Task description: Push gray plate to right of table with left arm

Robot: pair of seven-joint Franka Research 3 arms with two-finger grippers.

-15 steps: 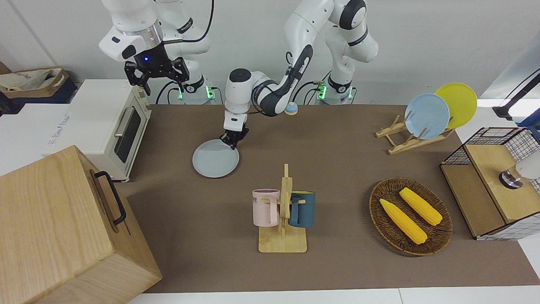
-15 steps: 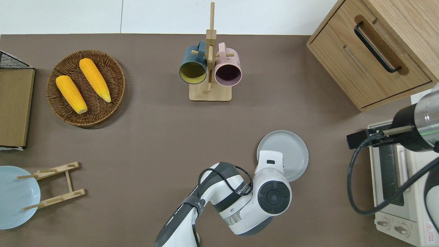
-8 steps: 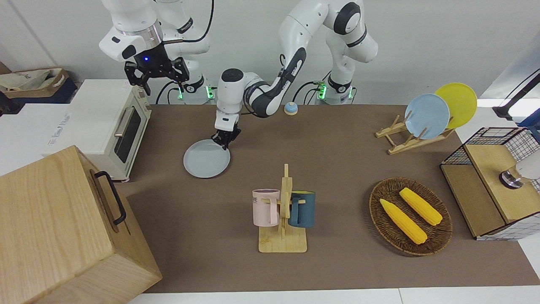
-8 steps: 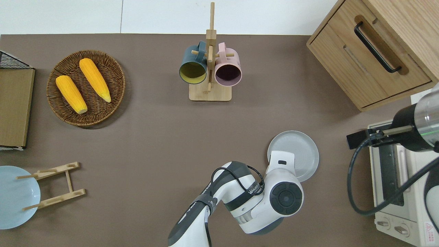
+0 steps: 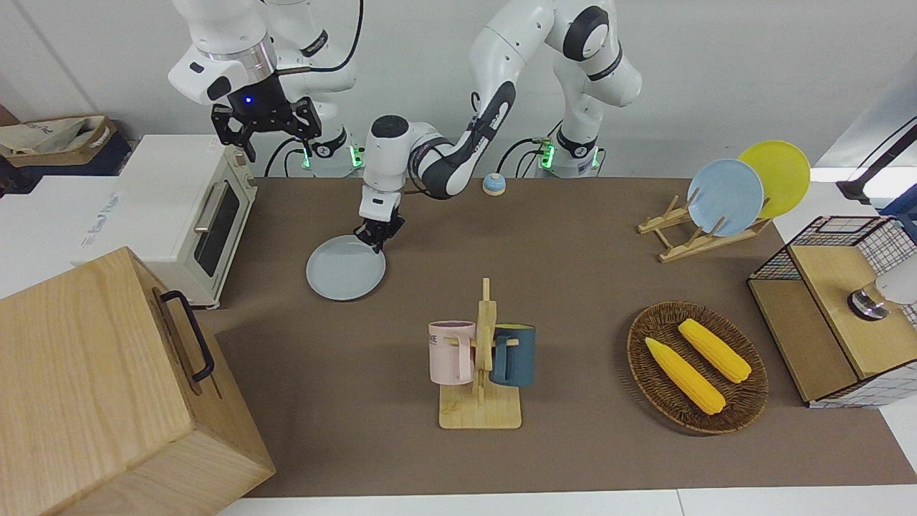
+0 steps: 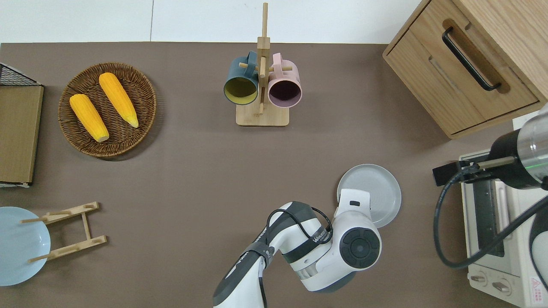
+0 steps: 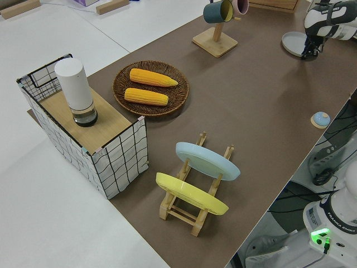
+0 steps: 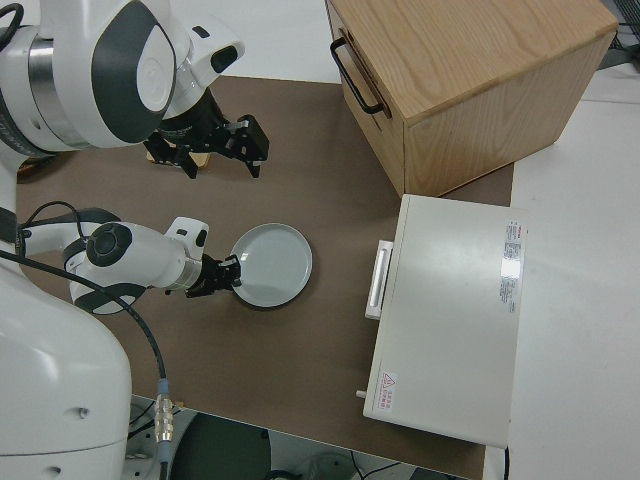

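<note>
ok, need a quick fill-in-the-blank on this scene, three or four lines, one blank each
The left gripper touches the rim of the round pale gray ____.
The woven wicker basket holds ____ yellow corn cobs.
Beside the pink mug on the wooden rack hangs a dark ____ mug.
The right arm is ____.
Missing: plate; two; teal; parked

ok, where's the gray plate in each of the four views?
Front: gray plate, upper middle, at the left gripper.
Overhead: lower middle, between the gripper and the toaster oven.
Left side: top corner.
Right side: centre.
Shared landmark: the left gripper touches its rim in all views.
</note>
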